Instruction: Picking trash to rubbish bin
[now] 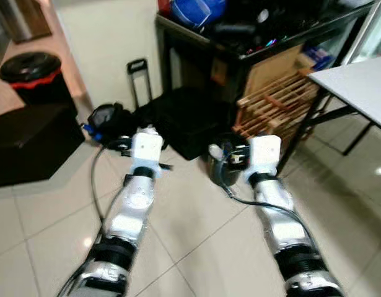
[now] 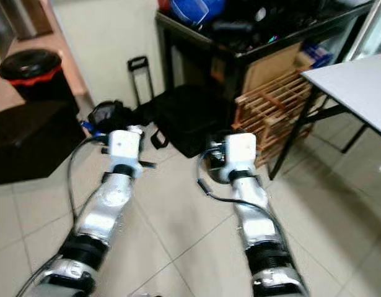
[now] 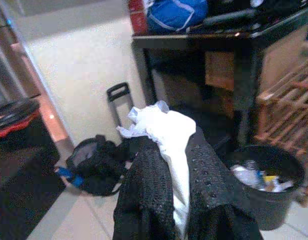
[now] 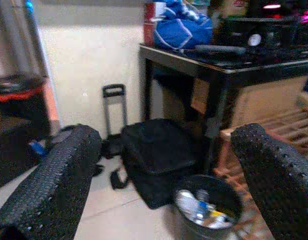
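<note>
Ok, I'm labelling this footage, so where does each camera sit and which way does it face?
Left eye view: on the head, looking forward and down at the tiled floor; both silver arms reach toward the small black bin.
Right eye view: same scene, slightly shifted.
Left wrist view: along the left pincer, shut on white crumpled trash, facing the bin.
Right wrist view: between the open right pincer fingers, facing the bin and black bag.
Both wrist views share the bin and the black shelf.

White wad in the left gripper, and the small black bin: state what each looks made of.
White wad: likely tissue or thin paper, matte, with crumpled, ruffled edges; soft plastic is possible. Left gripper is shut on it. Small black bin: probably plastic, with smooth, faintly shiny walls and trash inside.
</note>
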`<state>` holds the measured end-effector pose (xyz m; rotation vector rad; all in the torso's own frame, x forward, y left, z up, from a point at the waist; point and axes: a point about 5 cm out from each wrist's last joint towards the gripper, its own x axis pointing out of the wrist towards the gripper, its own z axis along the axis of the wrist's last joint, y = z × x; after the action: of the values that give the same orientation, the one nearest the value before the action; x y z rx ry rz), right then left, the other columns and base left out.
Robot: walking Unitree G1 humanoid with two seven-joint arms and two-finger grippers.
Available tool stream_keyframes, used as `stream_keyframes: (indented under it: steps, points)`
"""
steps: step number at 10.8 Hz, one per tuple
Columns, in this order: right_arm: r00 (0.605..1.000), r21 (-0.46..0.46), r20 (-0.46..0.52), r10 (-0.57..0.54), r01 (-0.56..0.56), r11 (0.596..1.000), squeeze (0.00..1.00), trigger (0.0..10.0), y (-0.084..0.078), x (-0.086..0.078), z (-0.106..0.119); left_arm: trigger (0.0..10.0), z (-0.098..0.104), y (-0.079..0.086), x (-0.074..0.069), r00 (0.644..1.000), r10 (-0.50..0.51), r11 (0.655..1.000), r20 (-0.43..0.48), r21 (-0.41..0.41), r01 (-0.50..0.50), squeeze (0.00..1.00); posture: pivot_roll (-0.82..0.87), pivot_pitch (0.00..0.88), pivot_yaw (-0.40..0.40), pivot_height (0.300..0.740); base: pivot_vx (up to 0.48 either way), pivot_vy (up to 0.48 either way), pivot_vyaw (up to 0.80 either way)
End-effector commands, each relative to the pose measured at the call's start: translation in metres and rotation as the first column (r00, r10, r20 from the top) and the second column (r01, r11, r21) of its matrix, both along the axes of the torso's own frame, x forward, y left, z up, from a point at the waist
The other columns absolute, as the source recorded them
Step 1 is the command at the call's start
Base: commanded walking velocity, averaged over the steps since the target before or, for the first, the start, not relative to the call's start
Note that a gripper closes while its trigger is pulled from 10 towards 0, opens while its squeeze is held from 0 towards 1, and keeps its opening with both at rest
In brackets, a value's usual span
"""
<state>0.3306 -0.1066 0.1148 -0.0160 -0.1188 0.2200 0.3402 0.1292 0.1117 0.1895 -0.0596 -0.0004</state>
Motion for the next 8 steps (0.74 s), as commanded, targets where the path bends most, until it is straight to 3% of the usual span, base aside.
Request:
stream_keyframes:
  steps: [1, 3, 4, 8]
  points:
    - [0.999, -0.002, -0.016, -0.030, 0.030, 1.000, 0.00, 10.0, -0.0121, 0.0005, -0.0023, 10.0, 0.0011, -0.0111, 0.0007, 0.999, -0.031, 0.999, -0.005, -0.011, 0.031, 0.00, -0.02, 0.057, 0.038, 0.740, 0.450, 0.000, 0.00]
    - [0.999, 0.009, -0.029, -0.022, 0.022, 1.000, 0.00, 10.0, -0.0106, 0.0008, -0.0033, 10.0, 0.0005, -0.0111, 0.0008, 0.999, -0.032, 0.999, -0.009, -0.008, 0.032, 0.00, -0.03, 0.052, 0.039, 0.740, 0.458, 0.000, 0.00]
    - [0.999, 0.009, -0.032, -0.019, 0.019, 1.000, 0.00, 10.0, -0.0096, 0.0009, -0.0037, 10.0, 0.0004, -0.0112, 0.0011, 0.999, -0.033, 0.999, -0.010, -0.007, 0.033, 0.00, -0.03, 0.049, 0.041, 0.740, 0.458, 0.000, -0.80]
    - [1.000, -0.003, -0.023, -0.017, 0.017, 1.000, 0.00, 10.0, -0.0095, 0.0005, -0.0032, 10.0, 0.0011, -0.0119, 0.0016, 0.999, -0.037, 0.999, -0.011, -0.005, 0.037, 0.00, -0.02, 0.055, 0.040, 0.740, 0.458, 0.000, 0.00]
